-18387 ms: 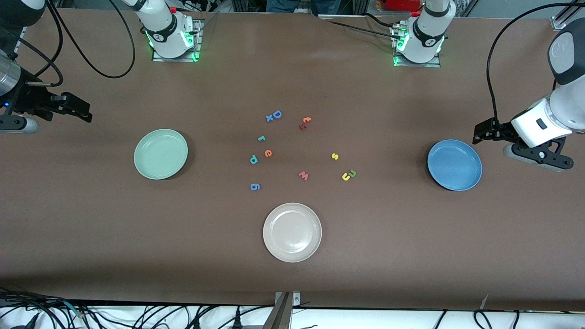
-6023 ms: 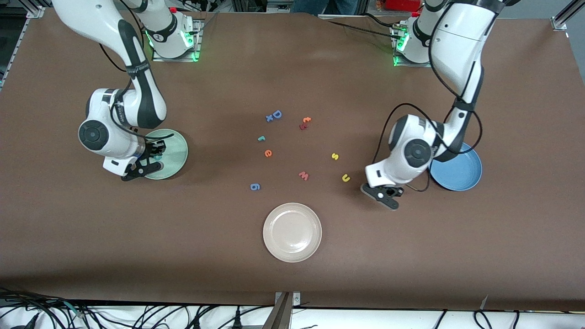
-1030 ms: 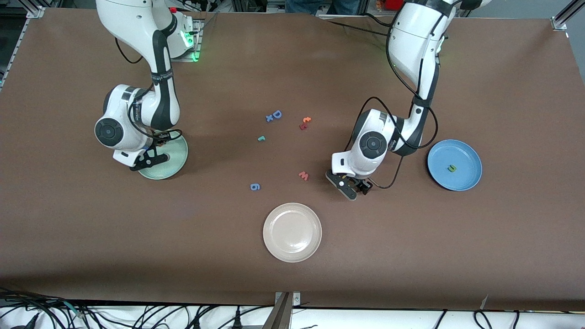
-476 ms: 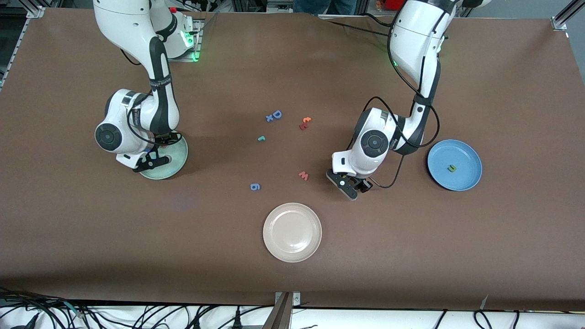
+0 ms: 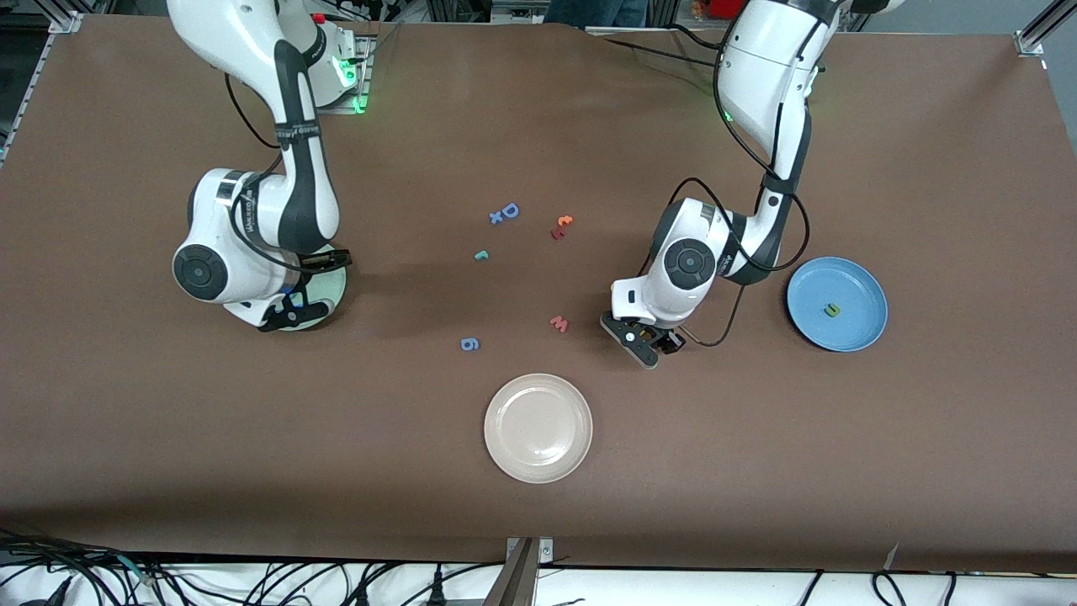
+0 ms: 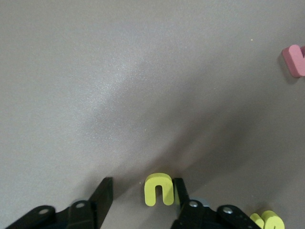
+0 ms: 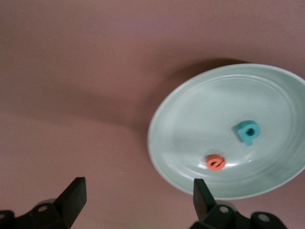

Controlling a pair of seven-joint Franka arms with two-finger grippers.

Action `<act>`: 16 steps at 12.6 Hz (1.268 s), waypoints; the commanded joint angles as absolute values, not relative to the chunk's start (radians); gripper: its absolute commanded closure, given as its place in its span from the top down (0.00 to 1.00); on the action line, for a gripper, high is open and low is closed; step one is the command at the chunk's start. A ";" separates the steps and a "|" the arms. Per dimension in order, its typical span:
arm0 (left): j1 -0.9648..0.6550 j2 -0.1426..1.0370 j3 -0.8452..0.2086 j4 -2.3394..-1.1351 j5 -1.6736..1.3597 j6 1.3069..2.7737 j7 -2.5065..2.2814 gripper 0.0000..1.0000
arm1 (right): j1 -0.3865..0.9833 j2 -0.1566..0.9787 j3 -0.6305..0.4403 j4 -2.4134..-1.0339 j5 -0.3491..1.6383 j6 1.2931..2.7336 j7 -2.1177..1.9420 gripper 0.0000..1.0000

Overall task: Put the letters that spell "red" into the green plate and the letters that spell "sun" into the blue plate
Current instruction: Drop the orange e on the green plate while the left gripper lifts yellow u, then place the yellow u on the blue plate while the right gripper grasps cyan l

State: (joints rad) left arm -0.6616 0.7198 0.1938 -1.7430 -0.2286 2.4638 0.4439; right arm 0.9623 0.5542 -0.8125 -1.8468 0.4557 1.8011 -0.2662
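Observation:
My left gripper (image 5: 649, 342) (image 6: 141, 187) is down at the table, open around the yellow u (image 6: 159, 189). One finger (image 6: 180, 188) touches the u, while the other stands apart from it. The yellow s (image 6: 267, 220) lies just beside that hand; the arm hides both letters in the front view. The blue plate (image 5: 858, 332) holds the olive n (image 5: 831, 310). My right gripper (image 5: 290, 308) (image 7: 137, 195) hangs open and empty over the edge of the green plate (image 5: 330, 284) (image 7: 190, 109). In that plate lie the orange e (image 7: 216, 162) and the teal d (image 7: 248, 132). The teal r (image 5: 481, 255) lies mid-table.
A red w (image 5: 559, 323) (image 6: 295, 59) lies near the left hand. A blue D (image 5: 509, 210), a blue x (image 5: 496, 218), an orange t (image 5: 564, 221) and a blue 6-shaped piece (image 5: 470, 343) are scattered mid-table. A beige plate (image 5: 538, 427) sits nearest the front camera.
The right hand has come down and over to the green plate. The left hand has come down and across to the yellow u on the table.

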 commanded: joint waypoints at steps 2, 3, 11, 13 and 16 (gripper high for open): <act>-0.670 0.726 0.202 -1.763 -0.268 2.491 0.466 0.34 | 1.086 0.555 -0.811 -1.804 0.437 1.775 -0.017 0.99; -0.670 0.727 0.202 -1.763 -0.268 2.491 0.466 0.30 | 1.123 0.557 -0.808 -1.801 0.443 1.792 0.050 1.00; -0.568 0.645 0.282 -1.764 -0.313 2.413 0.625 0.17 | 1.360 0.577 -0.709 -1.935 0.535 2.222 0.493 0.99; -0.482 0.592 0.302 -1.764 -0.308 2.326 0.676 0.17 | 1.373 0.577 -0.687 -1.974 0.541 2.287 0.622 0.98; -0.352 0.549 0.304 -1.775 -0.307 2.218 0.860 0.17 | 1.374 0.590 -0.676 -1.991 0.612 2.324 0.774 0.95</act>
State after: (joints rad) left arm -0.4079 0.5927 0.3122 -1.7428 -0.2803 2.2625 0.7507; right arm 1.3678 0.5935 -0.6730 -1.9722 0.5552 2.2921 0.7056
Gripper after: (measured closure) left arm 0.731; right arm 0.044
